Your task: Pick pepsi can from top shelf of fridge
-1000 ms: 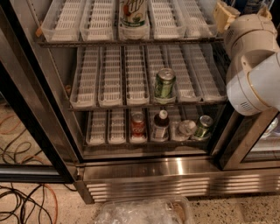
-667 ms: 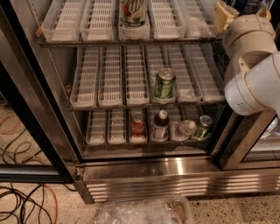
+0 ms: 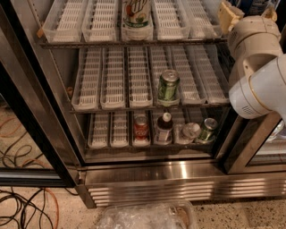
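The fridge (image 3: 178,172) is seen with its door open, and everything here is placed relative to the top shelf (image 3: 80,42). One can (image 3: 136,13) is set on that shelf, in the middle lane of its white slotted trays, close to the front edge. It is taken to be a 7Up can, not the pepsi can, though its top is cut off by the picture's upper edge. The part that shows looks pale with green and red marks rather than blue. It is stood upright, so its long axis runs vertically.

The gripper (image 3: 231,15) is found at the right end of the top shelf, at about shelf height and in front of the trays, carried on the white arm (image 3: 259,85). Whether it is wide or narrow cannot be told, and nothing is seen to be held in it.

The coming move is judged not to turn on the 7Up can: it lies to the left of the gripper, two lanes over and well apart from it. The gripper is to stay where it is and be closed next.

Below the top shelf, a green can (image 3: 168,85) is kept on the middle rack. A small red can (image 3: 141,127) and a dark bottle (image 3: 164,127) are kept on the lowest one.
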